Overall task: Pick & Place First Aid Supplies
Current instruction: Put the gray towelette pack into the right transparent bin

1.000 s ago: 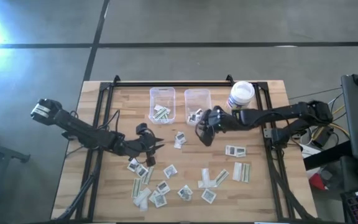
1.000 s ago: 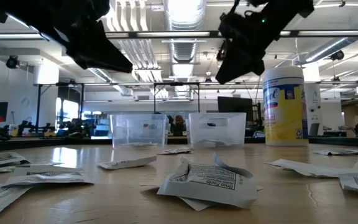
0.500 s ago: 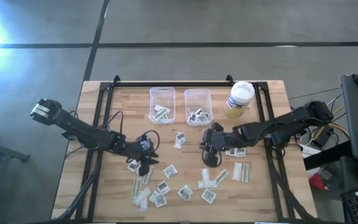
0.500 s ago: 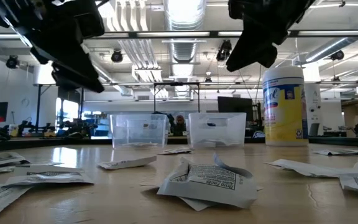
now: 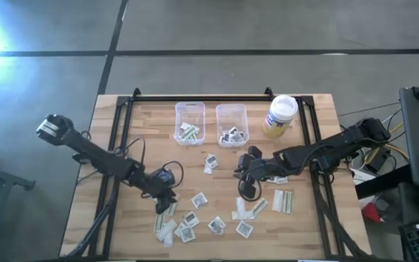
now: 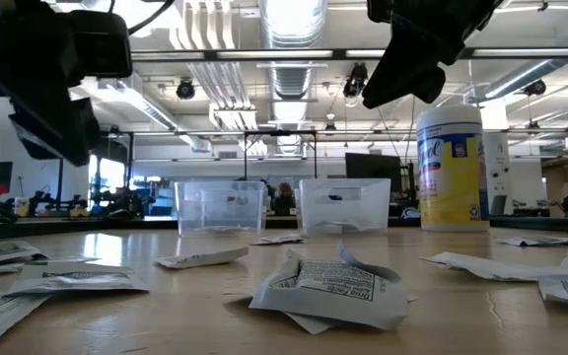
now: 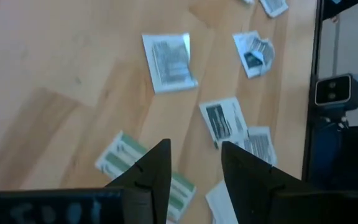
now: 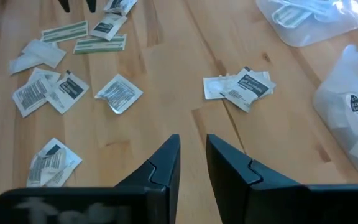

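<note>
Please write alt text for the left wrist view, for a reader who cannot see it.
The left gripper, jaws open and empty, hangs above a wooden table scattered with paper packets: a square white packet ahead and a green-striped strip beside the jaws.

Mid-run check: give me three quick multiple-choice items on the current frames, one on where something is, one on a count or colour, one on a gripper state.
1. Where does the jar stand?
A. by the table's far right corner, beside the bins
B. among the loose packets at the near edge
C. inside a bin

2. How many clear bins are on the table?
A. one
B. two
C. four

3. What state is the left gripper in?
A. shut on a packet
B. open, holding nothing
C. out of view

Answers: 1 A, the high view shows it right of the right bin. 2 B, the left bin sits beside it. 3 B, its wrist view shows spread fingers over scattered packets.
</note>
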Action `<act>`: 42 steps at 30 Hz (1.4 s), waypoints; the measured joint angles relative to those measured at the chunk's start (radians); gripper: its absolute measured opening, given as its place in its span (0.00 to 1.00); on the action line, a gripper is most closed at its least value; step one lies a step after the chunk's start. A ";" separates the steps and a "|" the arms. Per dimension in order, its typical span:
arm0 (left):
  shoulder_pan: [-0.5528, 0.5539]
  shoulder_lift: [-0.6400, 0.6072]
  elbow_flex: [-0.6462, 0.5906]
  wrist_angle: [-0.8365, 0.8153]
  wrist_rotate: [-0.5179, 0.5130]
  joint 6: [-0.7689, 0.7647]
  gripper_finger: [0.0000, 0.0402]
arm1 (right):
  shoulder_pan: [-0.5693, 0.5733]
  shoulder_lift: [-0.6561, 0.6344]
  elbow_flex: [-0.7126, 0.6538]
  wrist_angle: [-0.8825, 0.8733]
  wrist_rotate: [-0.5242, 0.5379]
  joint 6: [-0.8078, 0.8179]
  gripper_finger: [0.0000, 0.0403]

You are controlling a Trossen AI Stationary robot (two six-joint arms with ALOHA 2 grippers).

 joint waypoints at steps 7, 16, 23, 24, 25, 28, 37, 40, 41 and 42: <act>-0.059 -0.008 -0.001 -0.060 0.018 -0.105 0.33 | 0.000 0.000 0.000 0.000 0.002 0.000 0.16; -0.108 -0.046 0.090 -0.216 0.032 -0.138 0.33 | 0.000 0.000 -0.002 0.013 0.021 -0.001 0.16; -0.114 -0.052 0.207 -0.424 0.014 -0.139 0.33 | 0.000 0.000 -0.002 0.016 0.021 0.000 0.18; -0.116 -0.051 0.216 -0.438 0.010 -0.139 0.33 | 0.000 0.001 -0.002 0.016 0.021 0.000 0.18; -0.119 -0.049 0.219 -0.449 0.005 -0.139 0.33 | 0.000 0.001 -0.002 0.016 0.021 -0.001 0.18; -0.131 -0.042 0.216 -0.474 -0.013 -0.146 0.33 | 0.000 0.001 -0.002 0.016 0.021 -0.001 0.19; -0.226 0.005 0.166 -0.495 -0.050 -0.274 0.33 | 0.000 0.001 -0.004 0.015 0.021 -0.004 0.15; -0.257 0.020 0.160 -0.494 -0.108 -0.297 0.33 | 0.000 0.001 -0.006 0.017 0.021 -0.003 0.15; -0.264 0.024 0.160 -0.492 -0.131 -0.300 0.33 | 0.000 0.001 -0.006 0.017 0.021 -0.004 0.15; -0.272 0.030 0.160 -0.492 -0.152 -0.301 0.33 | 0.000 0.001 -0.006 0.017 0.021 -0.003 0.15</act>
